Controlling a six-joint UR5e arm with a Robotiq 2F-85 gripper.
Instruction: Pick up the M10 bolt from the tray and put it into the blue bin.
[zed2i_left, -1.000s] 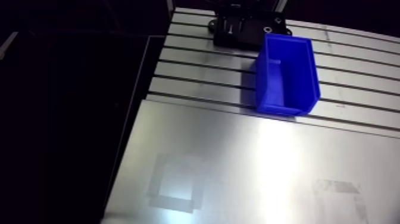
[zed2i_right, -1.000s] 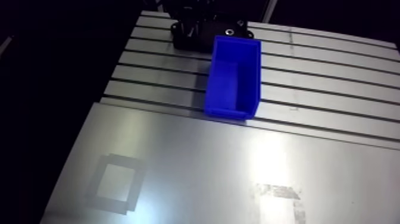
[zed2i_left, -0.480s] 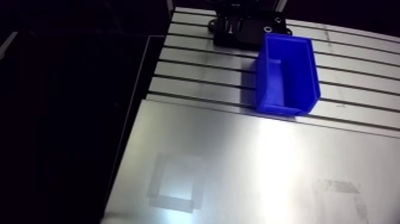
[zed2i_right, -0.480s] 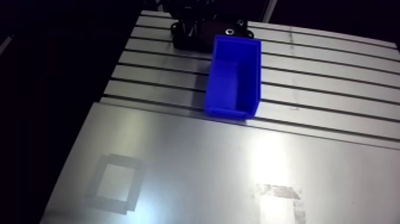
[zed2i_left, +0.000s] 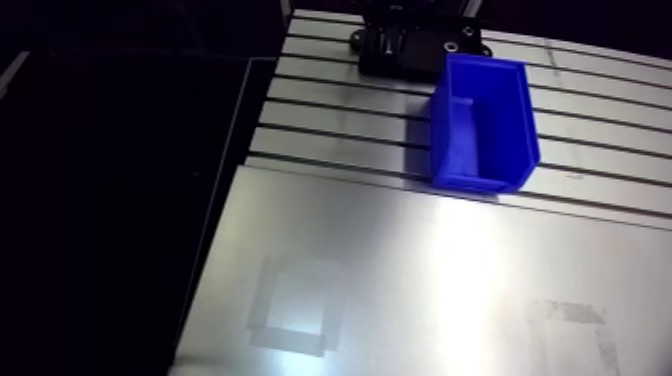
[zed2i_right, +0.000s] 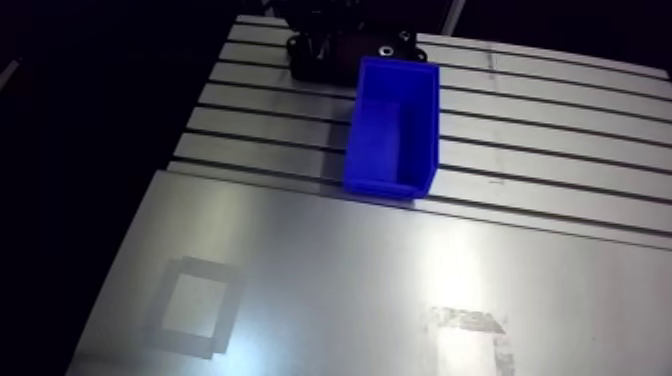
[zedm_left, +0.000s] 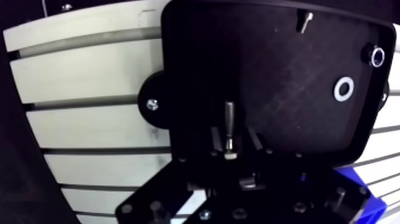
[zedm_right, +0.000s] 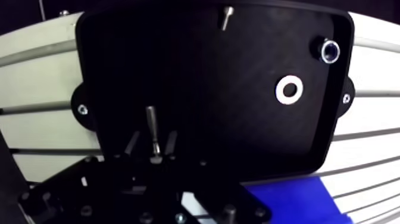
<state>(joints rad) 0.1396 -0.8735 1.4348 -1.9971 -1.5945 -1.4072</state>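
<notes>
In the wrist view the M10 bolt (zedm_left: 229, 126) lies on the black tray (zedm_left: 286, 71), its head toward the gripper. My gripper (zedm_left: 234, 138) hangs low over the tray, open, one finger on each side of the bolt with a gap to each. In the arm view the blue bin (zed2i_left: 482, 125) stands open and empty right beside the tray (zed2i_left: 405, 62). The gripper shows there only as a dark shape over the tray's far end.
A small screw (zedm_left: 305, 22), a washer (zedm_left: 343, 89) and a nut (zedm_left: 377, 56) lie elsewhere on the tray. The tray and bin rest on the slotted table (zed2i_left: 330, 110). A smooth metal plate (zed2i_left: 400, 290) with tape marks covers its near part.
The arm view has shifted only slightly. The bin and the tray stay where they were, and the gripper remains over the tray.
</notes>
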